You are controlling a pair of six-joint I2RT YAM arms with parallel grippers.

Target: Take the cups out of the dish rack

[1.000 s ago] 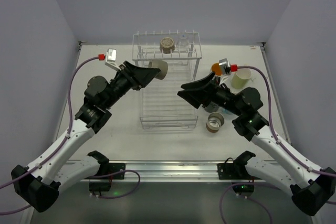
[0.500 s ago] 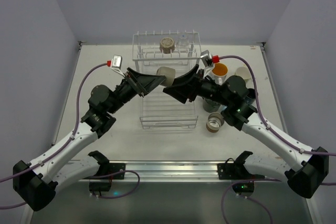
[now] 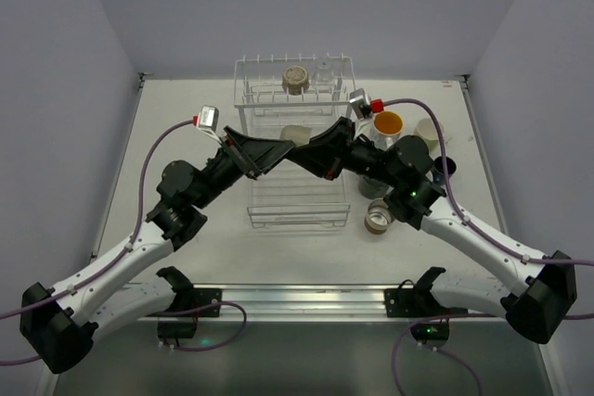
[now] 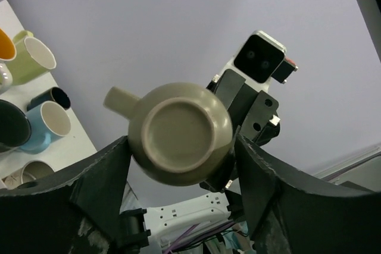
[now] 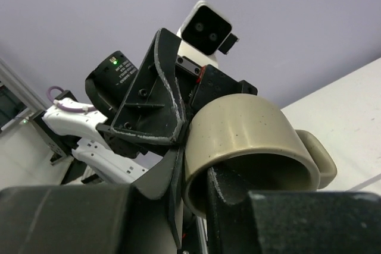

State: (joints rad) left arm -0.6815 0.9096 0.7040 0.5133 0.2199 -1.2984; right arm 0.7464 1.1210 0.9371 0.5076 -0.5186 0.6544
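An olive cup (image 3: 295,134) with a handle hangs in the air over the white wire dish rack (image 3: 251,215), between both grippers. My left gripper (image 3: 286,144) is letting go of the cup's sides, and the cup's base (image 4: 181,132) faces the left wrist camera. My right gripper (image 3: 303,147) is shut on the cup's rim (image 5: 250,129), with one finger inside the cup and one outside. On the rack's upper shelf stand a tan cup (image 3: 295,78) and a clear glass (image 3: 325,70).
Right of the rack several cups stand on the table: a white one with an orange inside (image 3: 387,123), a pale yellow-green one (image 3: 430,130), a dark one (image 3: 445,167), and a brown one (image 3: 379,217) on its side. A light blue cup (image 4: 44,126) shows in the left wrist view.
My right gripper swung left from the cups on the table to the olive cup and shut on its rim. My left gripper carried the cup a little right, over the rack.
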